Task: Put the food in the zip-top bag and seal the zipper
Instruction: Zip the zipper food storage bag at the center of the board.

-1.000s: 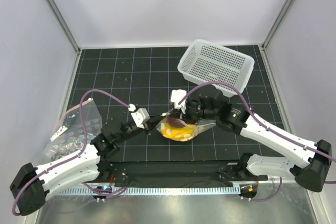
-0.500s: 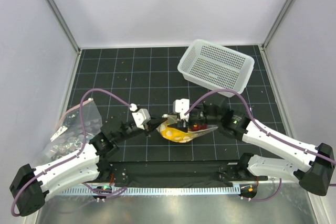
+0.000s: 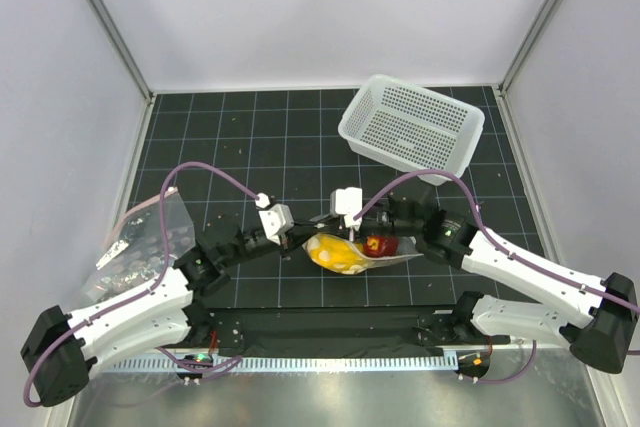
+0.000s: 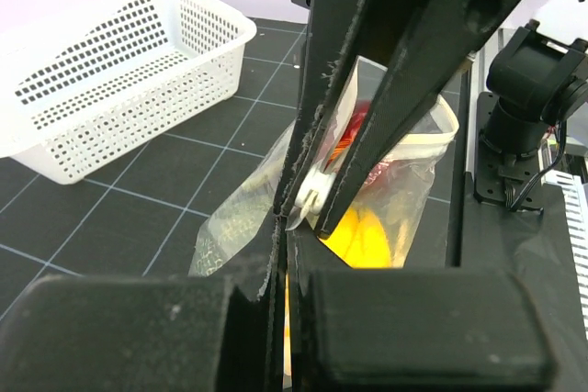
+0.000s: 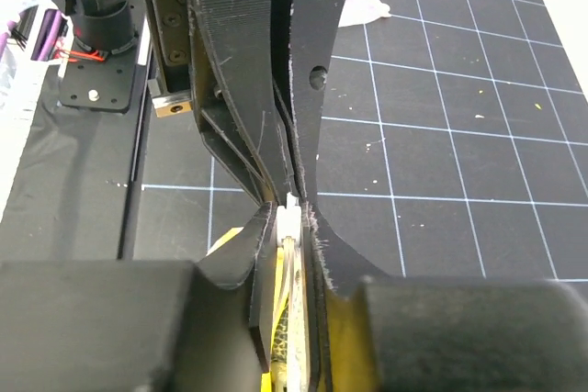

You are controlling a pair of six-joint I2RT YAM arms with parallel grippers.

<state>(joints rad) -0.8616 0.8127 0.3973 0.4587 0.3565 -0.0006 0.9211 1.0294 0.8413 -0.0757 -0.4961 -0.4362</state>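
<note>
Left gripper [image 4: 303, 213] clamps zip-top bag [image 4: 241, 218] edge; right gripper [image 5: 292, 201] pinches zipper [image 5: 288, 227]. Risk: strip slips out, seal gaps.

The clear bag [image 3: 355, 252] catches the light: thin, crinkly, glossy plastic, with a paler matt strip [image 5: 288, 218] along its mouth. Inside it, the banana [image 4: 363, 236] looks smooth and yellow, and the red fruit [image 3: 380, 245] shines. The left hand [image 4: 305, 207] and right hand [image 5: 289, 201] are matt black, finely ridged, with rough fuzzy edges. The basket [image 3: 410, 129] is white perforated plastic with a soft sheen. The tabletop [image 3: 230, 137] is dull black with pale grid lines. The arm shells [image 3: 530, 267] are smooth white, the cables [image 3: 215, 179] sleek purple.
</note>
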